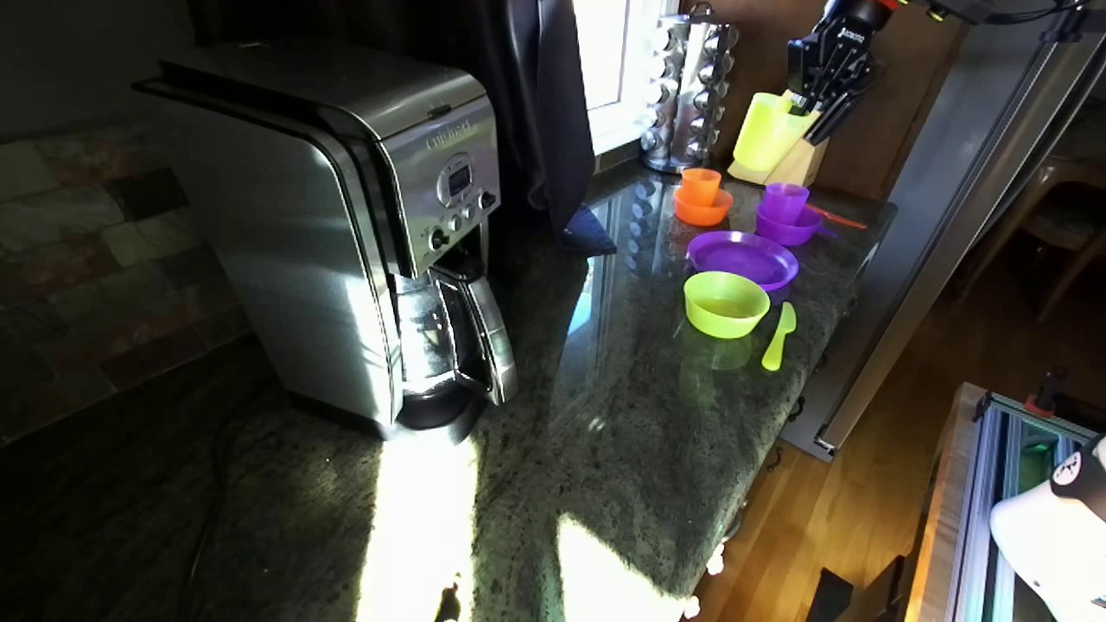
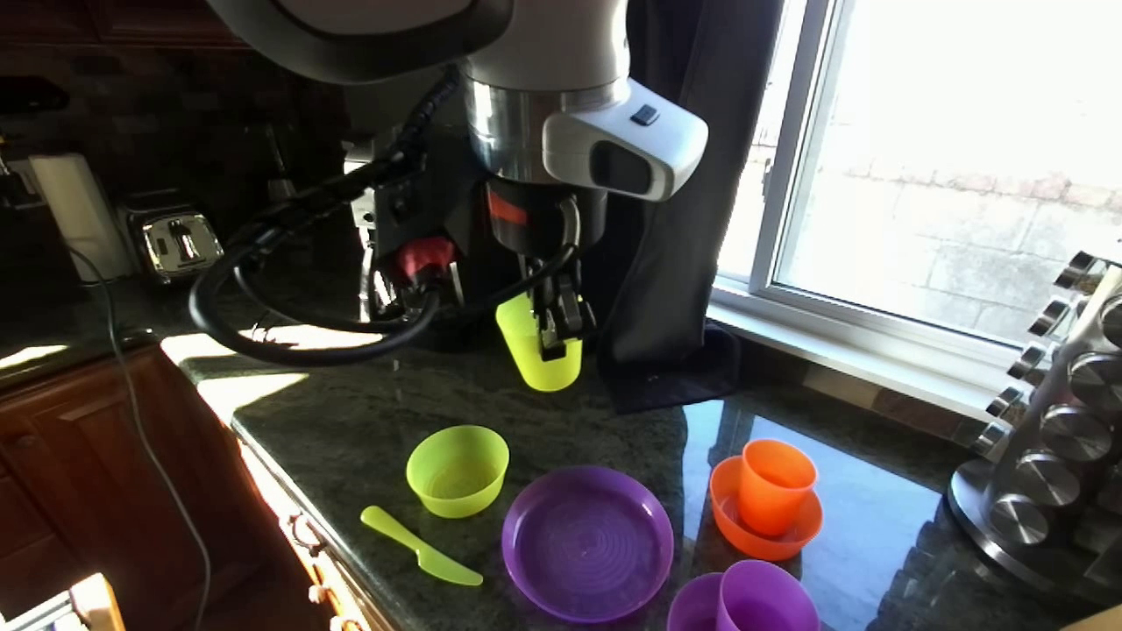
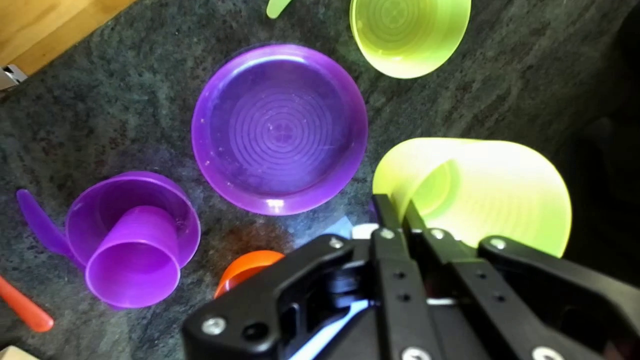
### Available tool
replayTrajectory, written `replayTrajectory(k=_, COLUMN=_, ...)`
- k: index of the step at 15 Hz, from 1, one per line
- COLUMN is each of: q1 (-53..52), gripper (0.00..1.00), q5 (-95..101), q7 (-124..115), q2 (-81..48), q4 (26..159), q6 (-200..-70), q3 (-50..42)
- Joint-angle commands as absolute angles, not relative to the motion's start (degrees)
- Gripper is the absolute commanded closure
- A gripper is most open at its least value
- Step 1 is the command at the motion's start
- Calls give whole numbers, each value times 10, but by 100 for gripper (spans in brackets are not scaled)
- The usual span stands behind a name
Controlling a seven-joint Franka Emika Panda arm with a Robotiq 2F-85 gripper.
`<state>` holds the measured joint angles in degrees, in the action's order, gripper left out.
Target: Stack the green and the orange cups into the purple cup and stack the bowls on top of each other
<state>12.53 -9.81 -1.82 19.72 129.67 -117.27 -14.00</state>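
My gripper [image 3: 397,207] is shut on the wall of the green cup [image 3: 505,195], which hangs tilted in the air; the cup also shows in both exterior views [image 1: 765,138] [image 2: 524,349]. The purple cup [image 3: 135,272] stands inside the purple bowl [image 3: 92,210]; both also show in an exterior view [image 1: 785,206]. The orange cup [image 2: 776,495] stands inside the orange bowl [image 2: 724,501]. In the wrist view an orange rim [image 3: 250,261] shows partly behind the gripper; I cannot tell whether cup or bowl. The lime green bowl [image 2: 458,473] stands separately, with nothing in it.
A purple plate [image 2: 587,543] lies between the green bowl and the purple bowl. A green knife [image 2: 421,545] lies by the green bowl. A purple utensil [image 3: 42,225] and a red one [image 3: 25,305] lie near the purple bowl. A spice rack [image 1: 691,95] and knife block [image 1: 805,171] stand behind.
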Motion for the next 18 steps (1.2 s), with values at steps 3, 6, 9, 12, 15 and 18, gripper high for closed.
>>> replayTrajectory(k=3, q1=146, gripper=99, q5=-114, q7=-13, q2=74, q4=1155, q6=-1163, q3=-183)
replayTrajectory(k=6, q1=145, gripper=99, q5=-105, q7=37, q2=-4, q4=1077, q6=-1137, q3=-187)
replayTrajectory(k=9, q1=152, gripper=99, q5=-104, q7=81, q2=-75, q4=1012, q6=-1124, q3=-178)
replayTrajectory(k=12, q1=164, gripper=99, q5=-106, q7=111, q2=-139, q4=953, q6=-1120, q3=-167)
replayTrajectory(k=15, q1=179, gripper=99, q5=-108, q7=129, q2=-190, q4=898, q6=-1117, q3=-154)
replayTrajectory(k=18, q1=195, gripper=99, q5=-107, q7=137, q2=-229, q4=850, q6=-1106, q3=-142)
